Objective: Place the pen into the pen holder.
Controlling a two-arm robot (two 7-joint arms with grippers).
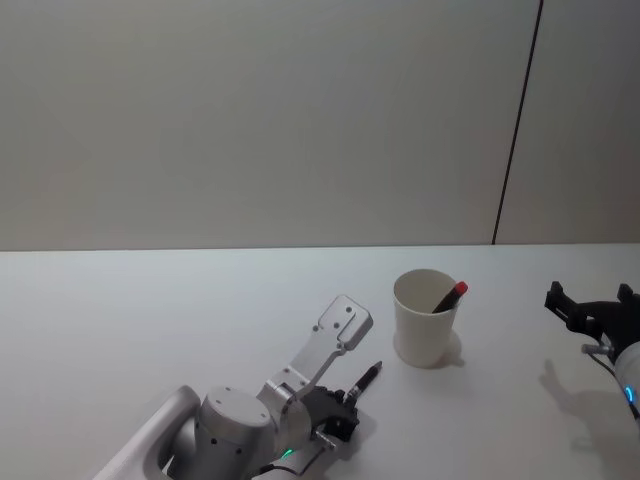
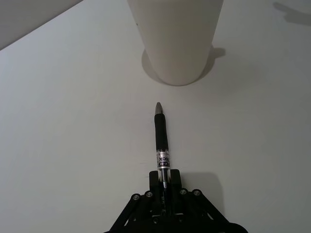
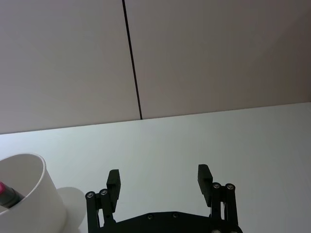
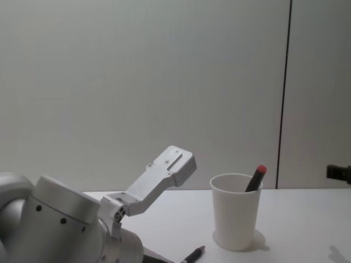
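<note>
Left wrist view, where is the black pen (image 2: 161,141)?

Gripped by its rear end in the left gripper (image 2: 165,182), whose fingers are clamped on the barrel. Its pointed tip aims at the base of the pen holder (image 2: 175,39) and stops short of it.

Does the pen lie on the worktop (image 1: 150,320)?

It sits low over it, nearly level. I cannot tell whether it touches.

And from the head camera?

Same pen (image 1: 366,380), slanting up toward the white cup from the left gripper (image 1: 335,410), which is low at the front edge, left of the pen holder (image 1: 426,318). From the chest camera just the pen's front end (image 4: 193,255) shows, beside the foot of the cup (image 4: 236,219).

Anything in the cup?

A red-capped pen (image 1: 452,296) leans against the rim on the right side, its cap poking above the rim (image 4: 255,178).

What about the right gripper (image 1: 590,300)?

Off to the right of the holder, apart from it, above the worktop. Its fingers (image 3: 204,174) are spread wide with nothing between them, and the cup's rim (image 3: 29,160) is off to one side.
</note>
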